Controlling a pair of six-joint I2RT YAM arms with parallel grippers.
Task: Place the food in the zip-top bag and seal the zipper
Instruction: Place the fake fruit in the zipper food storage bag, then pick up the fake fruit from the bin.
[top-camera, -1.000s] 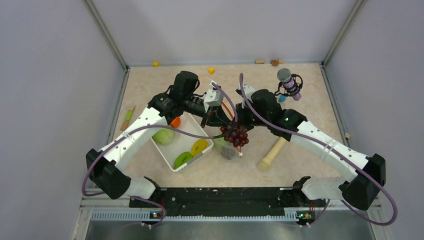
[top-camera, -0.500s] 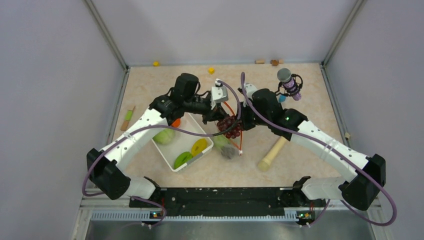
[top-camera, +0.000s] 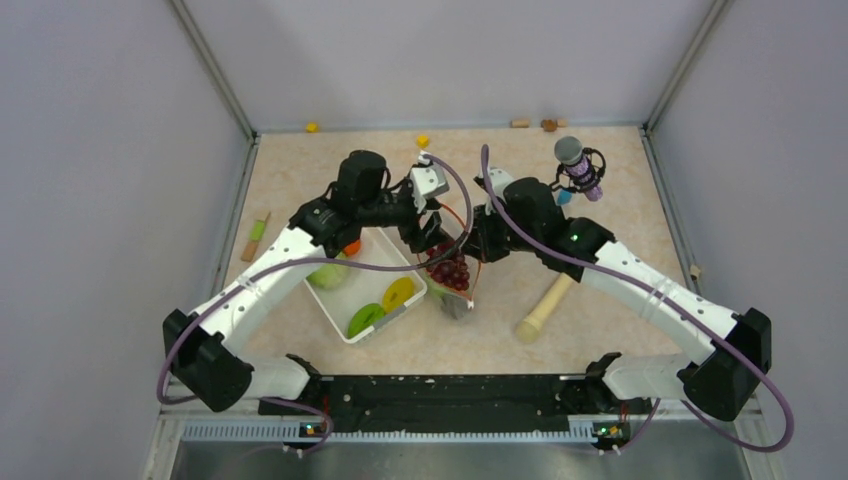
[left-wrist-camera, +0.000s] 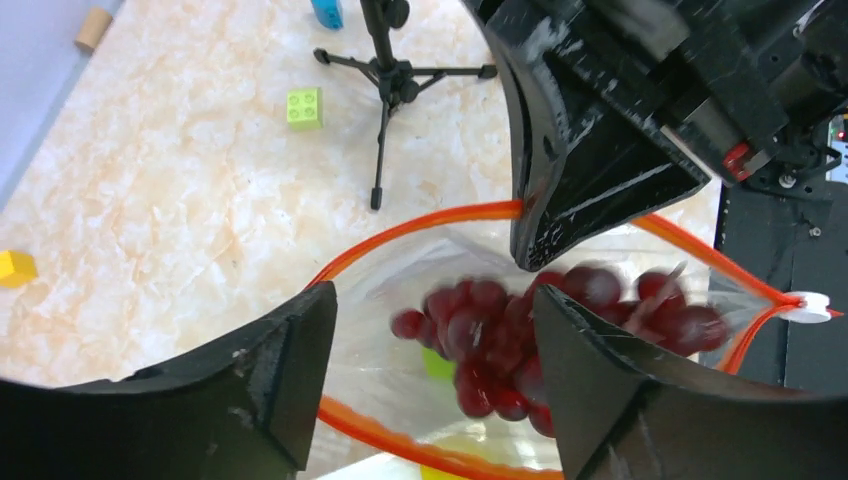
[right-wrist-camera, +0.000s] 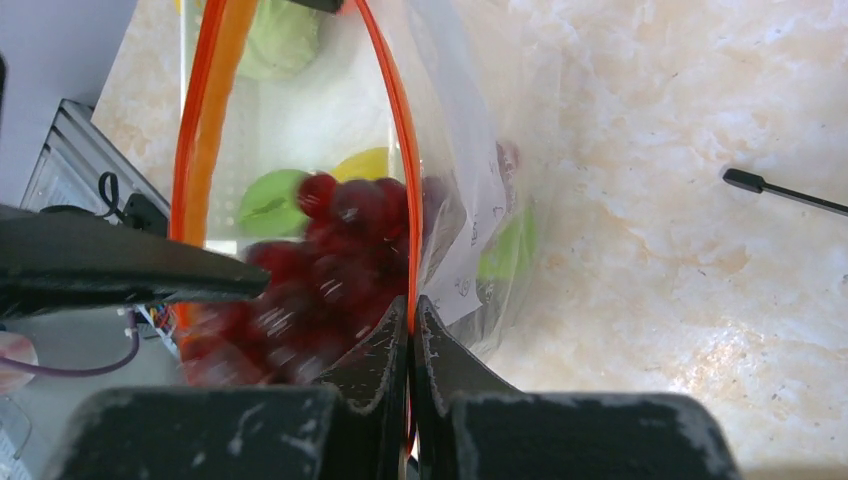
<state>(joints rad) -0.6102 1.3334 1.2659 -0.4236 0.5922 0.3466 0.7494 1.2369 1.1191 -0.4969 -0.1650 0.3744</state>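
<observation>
The clear zip-top bag (top-camera: 458, 298) hangs open, and its red-orange zipper (left-wrist-camera: 400, 236) forms a loop. My right gripper (right-wrist-camera: 412, 305) is shut on the zipper (right-wrist-camera: 398, 150) at the far rim. My left gripper (left-wrist-camera: 435, 296) is open above the mouth. The dark red grape bunch (left-wrist-camera: 515, 335) shows blurred inside the mouth, and neither finger touches it. A light-green piece (right-wrist-camera: 505, 250) lies lower in the bag. In the top view the grapes (top-camera: 449, 268) sit just under the left gripper (top-camera: 432, 232). A light-green cabbage (top-camera: 328, 272), an orange (top-camera: 350, 244), a yellow piece (top-camera: 398, 293) and a green piece (top-camera: 366, 319) lie in the basket.
The white basket (top-camera: 335, 316) stands left of the bag. A beige wooden rod (top-camera: 543, 308) lies to its right. A microphone on a small tripod (top-camera: 578, 168) stands behind the right arm. Small yellow blocks (top-camera: 422, 140) lie by the back wall, and a green block (left-wrist-camera: 304, 107) lies near the tripod.
My left gripper carried the grape bunch left over the bag's mouth and opened. The bunch has left its fingers and dropped into the mouth. The right gripper kept its hold.
</observation>
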